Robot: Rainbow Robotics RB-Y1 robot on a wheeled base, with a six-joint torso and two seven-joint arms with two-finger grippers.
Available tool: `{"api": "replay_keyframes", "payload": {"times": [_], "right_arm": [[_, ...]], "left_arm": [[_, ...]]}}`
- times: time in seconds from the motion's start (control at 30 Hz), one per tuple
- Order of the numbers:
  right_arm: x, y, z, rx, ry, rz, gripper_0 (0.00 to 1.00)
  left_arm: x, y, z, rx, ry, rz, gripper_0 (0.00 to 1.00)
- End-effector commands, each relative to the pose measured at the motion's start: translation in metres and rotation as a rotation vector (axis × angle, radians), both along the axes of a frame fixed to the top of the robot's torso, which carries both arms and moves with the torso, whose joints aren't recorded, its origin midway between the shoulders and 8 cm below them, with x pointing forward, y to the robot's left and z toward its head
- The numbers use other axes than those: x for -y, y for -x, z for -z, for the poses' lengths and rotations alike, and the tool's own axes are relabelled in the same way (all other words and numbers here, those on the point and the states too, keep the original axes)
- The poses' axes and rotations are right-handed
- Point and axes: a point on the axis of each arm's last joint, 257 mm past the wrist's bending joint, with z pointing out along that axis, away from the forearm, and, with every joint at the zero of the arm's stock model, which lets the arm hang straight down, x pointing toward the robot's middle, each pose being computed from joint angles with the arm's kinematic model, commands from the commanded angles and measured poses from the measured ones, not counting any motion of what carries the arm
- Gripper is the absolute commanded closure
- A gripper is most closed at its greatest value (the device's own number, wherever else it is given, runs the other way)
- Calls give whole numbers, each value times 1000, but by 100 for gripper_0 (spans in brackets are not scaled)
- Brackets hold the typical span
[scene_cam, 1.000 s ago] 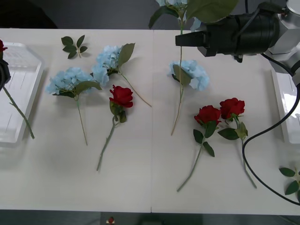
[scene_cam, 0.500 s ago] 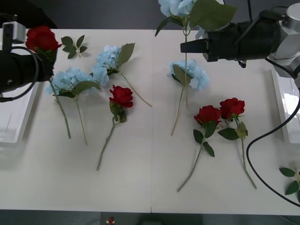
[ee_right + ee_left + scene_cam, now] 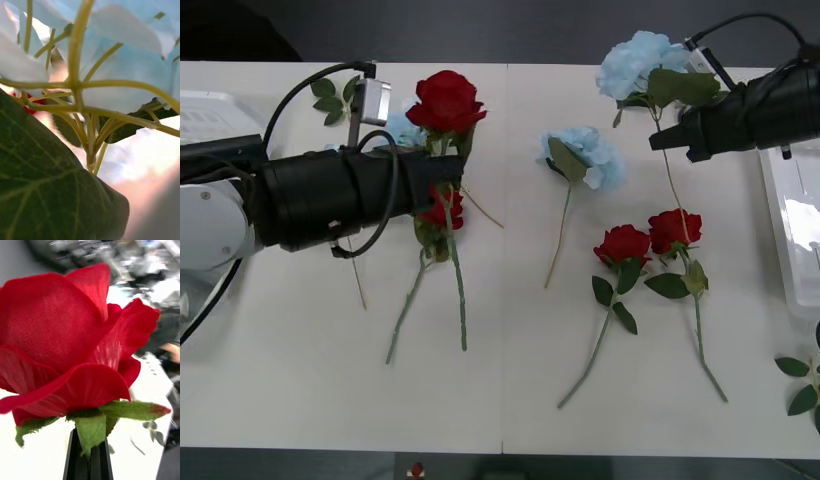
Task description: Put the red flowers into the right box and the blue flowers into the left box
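Note:
My left gripper (image 3: 446,172) is shut on the stem of a red flower (image 3: 445,100) and holds it upright over the table's left-middle. Its bloom (image 3: 71,341) stands above the black fingers (image 3: 75,461). My right gripper (image 3: 662,140) is shut on the stem of a blue flower (image 3: 640,60), held aloft at the far right, seen from below (image 3: 88,123). Two red flowers (image 3: 623,243) (image 3: 676,228) and a blue flower (image 3: 585,155) lie on the table. Another red flower (image 3: 442,212) and two blue ones (image 3: 402,128) are partly hidden by my left arm. The left box (image 3: 210,115) and the right box (image 3: 792,230) sit at the edges.
A bloomless leaf sprig (image 3: 335,95) lies at the back left and another (image 3: 805,385) at the front right edge. A black cable loops over my left arm. The table's front strip is bare white surface.
My left arm has swung right from the left box to over the table's middle-left, carrying the red flower. My right arm has drawn back to the right with the blue flower.

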Motion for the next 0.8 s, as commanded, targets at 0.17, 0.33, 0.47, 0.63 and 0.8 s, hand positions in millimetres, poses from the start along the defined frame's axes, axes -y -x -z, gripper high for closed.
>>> {"api": "replay_keyframes", "payload": {"times": [0.17, 0.33, 0.47, 0.63, 0.8], "right_arm": [[62, -41, 37, 40, 152, 235, 100], [72, -54, 53, 84, 244, 272, 100], [77, -52, 59, 83, 291, 258, 37], [70, -35, 61, 33, 283, 190, 0], [54, -11, 35, -13, 199, 87, 0]], "left_arm": [[37, 14, -82, 175, 200, 69, 100], [47, 10, -98, 217, 271, 37, 100], [57, 7, -104, 224, 328, 1, 100], [60, 6, -105, 224, 341, -8, 100], [60, 5, -103, 221, 338, -9, 100]]}}
